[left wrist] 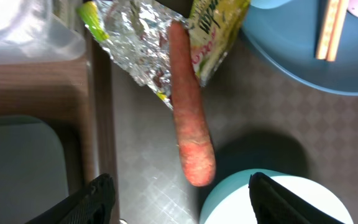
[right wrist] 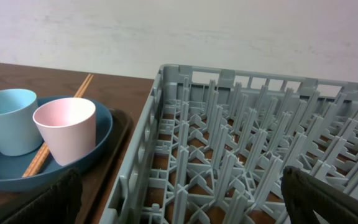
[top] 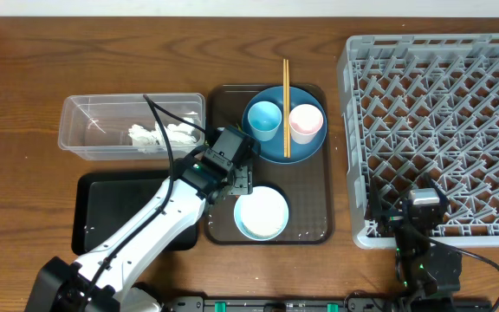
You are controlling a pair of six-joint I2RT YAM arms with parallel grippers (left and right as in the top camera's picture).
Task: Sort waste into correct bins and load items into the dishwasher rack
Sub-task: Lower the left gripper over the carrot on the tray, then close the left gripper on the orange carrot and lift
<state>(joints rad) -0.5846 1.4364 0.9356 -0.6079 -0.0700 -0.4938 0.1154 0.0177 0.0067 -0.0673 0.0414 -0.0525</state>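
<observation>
Carrot point(left wrist: 188, 118) lies on the brown tray point(left wrist: 135, 155) just ahead of the left gripper point(left wrist: 182, 199), centred between its wide-spread fingers, far end touching the foil wrapper point(left wrist: 135, 43).

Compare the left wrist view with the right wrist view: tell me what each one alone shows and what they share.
Left wrist only: the carrot piece, its top end over the foil wrapper, and the white bowl. Right wrist only: the dishwasher rack. Both: the blue plate, parts of the pale pink cup and light blue cup, the chopsticks and the brown tray.
</observation>
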